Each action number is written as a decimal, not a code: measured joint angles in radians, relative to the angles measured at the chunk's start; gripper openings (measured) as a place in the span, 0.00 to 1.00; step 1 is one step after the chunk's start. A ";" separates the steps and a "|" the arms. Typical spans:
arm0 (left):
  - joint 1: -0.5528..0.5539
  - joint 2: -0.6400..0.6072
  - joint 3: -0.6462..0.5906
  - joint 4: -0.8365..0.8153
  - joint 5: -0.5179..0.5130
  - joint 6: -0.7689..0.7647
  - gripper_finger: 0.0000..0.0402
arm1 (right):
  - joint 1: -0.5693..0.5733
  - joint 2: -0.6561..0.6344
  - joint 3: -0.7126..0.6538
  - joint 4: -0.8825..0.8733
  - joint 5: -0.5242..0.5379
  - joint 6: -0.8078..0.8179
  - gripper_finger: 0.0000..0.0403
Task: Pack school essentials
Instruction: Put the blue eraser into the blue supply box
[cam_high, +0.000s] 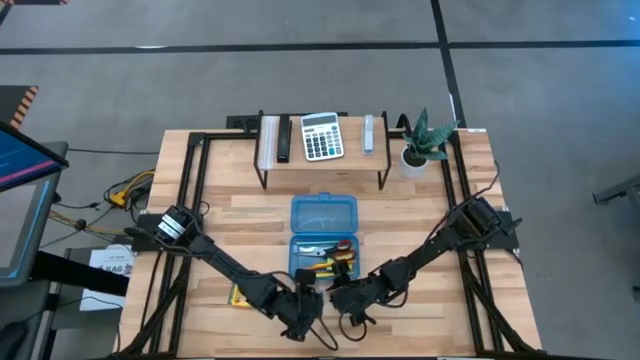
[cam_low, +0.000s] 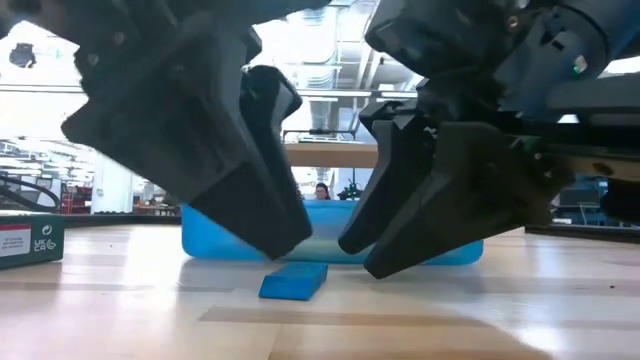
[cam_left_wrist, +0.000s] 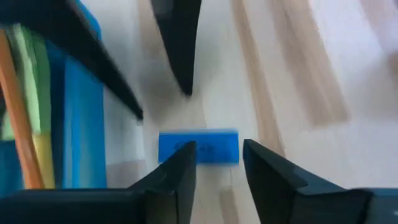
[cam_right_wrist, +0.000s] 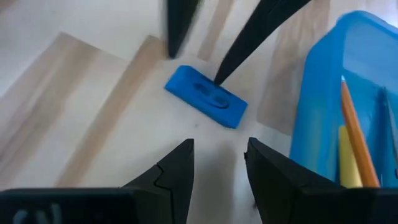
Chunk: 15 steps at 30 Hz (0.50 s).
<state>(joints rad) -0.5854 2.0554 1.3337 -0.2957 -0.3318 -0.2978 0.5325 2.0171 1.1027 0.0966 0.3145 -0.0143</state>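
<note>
Eraser (cam_low: 293, 281), small and blue, lies flat on the bare table (cam_low: 420, 320), in front of the blue case (cam_low: 215, 246) but well clear of its wall. It sits between the two grippers. Left gripper (cam_left_wrist: 214, 163): fingers apart, tips straddling the eraser's near edge, the slab's long axis running across the gap rather than along it. A grip here would need to span the long way or turn at the wrist, I judge. Right gripper (cam_right_wrist: 219, 155): fingers also apart, empty, the eraser lying just ahead of its tips, skewed to them. Left arm looks nearer. Pencils (cam_right_wrist: 356, 140) already in the case.
</note>
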 joint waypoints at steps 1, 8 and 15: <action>0.000 0.002 0.002 0.012 0.003 -0.010 0.32 | -0.001 0.000 0.000 -0.001 0.000 0.001 0.41; 0.002 0.016 0.001 0.003 -0.012 -0.022 0.45 | 0.000 0.000 0.000 0.001 -0.001 0.026 0.40; 0.002 0.026 0.002 -0.003 -0.017 -0.022 0.48 | -0.001 0.000 0.000 0.002 0.000 0.026 0.38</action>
<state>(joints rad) -0.5831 2.0811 1.3354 -0.2990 -0.3489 -0.3195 0.5316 2.0171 1.1027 0.0986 0.3141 0.0113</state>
